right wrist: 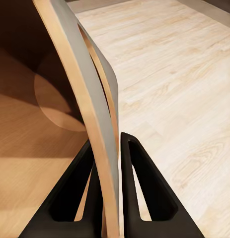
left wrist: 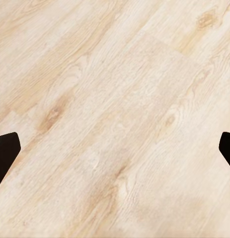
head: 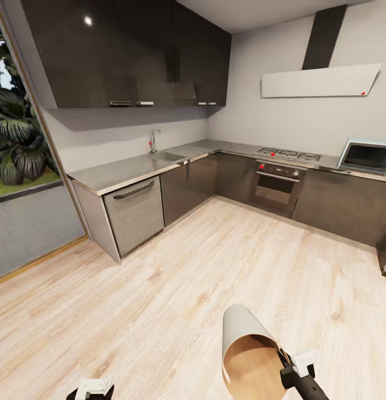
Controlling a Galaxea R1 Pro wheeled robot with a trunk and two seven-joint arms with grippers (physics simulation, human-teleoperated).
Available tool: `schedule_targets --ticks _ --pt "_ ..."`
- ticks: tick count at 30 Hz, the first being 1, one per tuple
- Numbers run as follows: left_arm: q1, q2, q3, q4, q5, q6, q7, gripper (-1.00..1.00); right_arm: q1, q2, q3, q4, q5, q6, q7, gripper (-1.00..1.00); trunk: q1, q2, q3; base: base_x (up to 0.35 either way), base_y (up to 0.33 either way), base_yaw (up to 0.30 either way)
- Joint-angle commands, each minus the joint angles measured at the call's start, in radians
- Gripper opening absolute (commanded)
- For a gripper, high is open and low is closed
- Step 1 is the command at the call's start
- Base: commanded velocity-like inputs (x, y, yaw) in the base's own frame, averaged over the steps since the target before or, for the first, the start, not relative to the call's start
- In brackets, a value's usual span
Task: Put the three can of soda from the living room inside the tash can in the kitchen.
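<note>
At the far left of the head view a glass door (head: 20, 139) gives onto dark green plants outside. The left claw (head: 93, 388) sits low at the near left edge, over pale wood floor (head: 159, 289); in the left wrist view its two dark fingertips (left wrist: 5, 151) stand at opposite edges of the picture with bare planks between them, so it is spread wide and has hold of nothing.

Further back, the kitchen runs in an L along the far walls. Dark grey upper cabinets (head: 126, 55) hang over a steel-grey table (head: 137, 165), which carries a sink (head: 168, 156) with a tap (head: 153, 140). Under the table's left end is a silver dishwasher front (head: 136, 213), with dark base cabinets to its right. Along the right-hand run come a gas hob (head: 287, 154), a built-in oven (head: 277, 186) below it, a white extractor hood (head: 320, 80) on the wall above, and a microwave (head: 366, 156) on the table at the far right.

Near the bottom, right of centre, the tash can (head: 249, 350) is held off the floor, tilted with its mouth towards the camera, so the tan inside shows. The right claw (head: 288, 366) grips its rim on the right side. In the right wrist view the two black fingers (right wrist: 142, 188) are pressed against the thin wall (right wrist: 95, 129), one inside and one outside, nearly closed on it. No cans are visible inside the part of the bucket that shows.
</note>
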Motion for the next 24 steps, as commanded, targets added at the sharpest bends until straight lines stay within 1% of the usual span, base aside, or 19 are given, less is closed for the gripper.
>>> schedule_targets --ticks 1,10,18,24 --pt "0.0 0.0 0.0 0.0 0.0 0.0 0.0 1.0 0.0 0.0 -0.004 -0.002 -0.007 0.001 0.009 -1.0 0.0 0.0 0.0 0.0 0.0 0.0" --pt "0.0 0.0 0.0 0.001 0.001 -0.002 0.002 1.0 0.0 0.003 -0.002 -0.002 -0.009 0.004 0.004 -1.0 0.0 0.0 0.0 0.0 0.0 0.0" --pt "0.0 0.0 0.0 0.002 0.001 -0.003 0.002 1.0 0.0 0.027 -0.004 -0.002 -0.006 0.004 -0.004 -1.0 0.0 0.0 0.0 0.0 0.0 0.0" --pt "0.0 0.0 0.001 0.004 0.001 -0.003 0.003 1.0 0.0 0.031 -0.005 -0.002 -0.005 0.004 -0.006 -1.0 0.0 0.0 0.0 0.0 0.0 0.0"
